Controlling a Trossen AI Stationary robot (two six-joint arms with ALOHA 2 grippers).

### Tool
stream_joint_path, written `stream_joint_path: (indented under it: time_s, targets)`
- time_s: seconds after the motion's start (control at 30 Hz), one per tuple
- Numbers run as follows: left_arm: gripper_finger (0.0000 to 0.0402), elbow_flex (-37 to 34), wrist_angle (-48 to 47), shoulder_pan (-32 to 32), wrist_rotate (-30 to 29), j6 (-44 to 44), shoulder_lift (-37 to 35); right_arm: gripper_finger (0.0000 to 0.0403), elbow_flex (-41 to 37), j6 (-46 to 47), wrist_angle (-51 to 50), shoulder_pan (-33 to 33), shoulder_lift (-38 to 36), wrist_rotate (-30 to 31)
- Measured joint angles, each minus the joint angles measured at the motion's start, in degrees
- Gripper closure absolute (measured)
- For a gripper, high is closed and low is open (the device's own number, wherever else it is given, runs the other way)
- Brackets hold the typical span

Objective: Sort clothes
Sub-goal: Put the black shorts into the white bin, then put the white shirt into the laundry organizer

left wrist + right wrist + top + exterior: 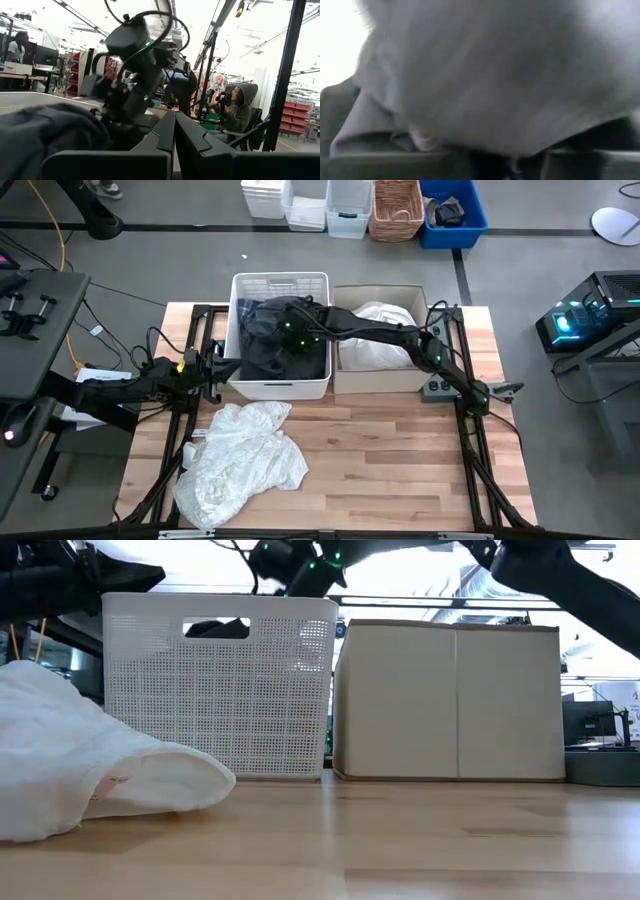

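The right hand point(283, 330) is down in the white slatted plastic basket point(279, 383) on dark grey fabric garments point(262, 350); its grip state is hidden. The left hand point(224, 367), fingers together, waits at the basket's 9 o'clock side.

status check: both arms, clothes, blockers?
Right gripper down in white basket, on dark clothes; jaws unseen. Left gripper parked beside basket, shut. White garment on table. No blockers.

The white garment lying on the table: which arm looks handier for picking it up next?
Probably the left. The left pincer waits at the table's left edge, near the white garment. The right pincer reaches into the white basket over dark clothes.
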Motion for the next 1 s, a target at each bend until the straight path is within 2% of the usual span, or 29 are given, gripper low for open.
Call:
stream_joint_path:
  time_s: [0.07,0.2,0.27,0.37,0.43,0.5,0.57,0.63,0.83,1.0]
  targets:
    - [0.0401,0.00,0.00,-0.01,-0.02,-0.01,0.00,0.0258,-0.02,-2.96,0.30,0.93,-1.15,1.66]
    - [0.0401,0.00,0.00,-0.01,-0.03,0.01,0.00,0.0187,-0.07,-8.00,0.54,2.95,-5.59,9.88]
    - [0.0401,0.00,0.00,-0.01,-0.02,-0.01,0.00,0.0159,-0.04,-9.18,0.21,3.37,-8.16,13.73]
    - [0.0401,0.00,0.00,0.00,-0.01,0.01,0.00,0.0132,-0.04,-10.49,-1.57,3.49,-11.81,14.61]
    - [0.0401,0.00,0.00,-0.01,-0.02,0.00,0.00,0.0123,-0.04,-9.98,-2.61,3.96,-14.24,11.95]
    - [0.0401,0.00,0.00,0.01,-0.02,-0.01,0.00,0.0120,-0.03,-6.38,-2.28,5.21,-16.52,6.45]
    - [0.0401,0.00,0.00,0.00,-0.04,0.01,0.00,0.0120,0.13,-2.31,-0.83,7.55,-17.44,0.64]
    - [0.0401,0.00,0.00,-0.01,0.04,-0.01,0.00,0.0120,0.11,-1.65,-0.02,11.35,-17.28,-2.05]
    - [0.0401,0.00,0.00,-0.01,0.00,0.00,0.00,0.0119,-2.74,-4.99,8.06,25.07,-10.72,0.77]
    - [0.0401,0.00,-0.02,-0.01,0.06,-0.01,0.00,0.0119,-2.78,-5.59,20.94,30.10,-1.39,2.09]
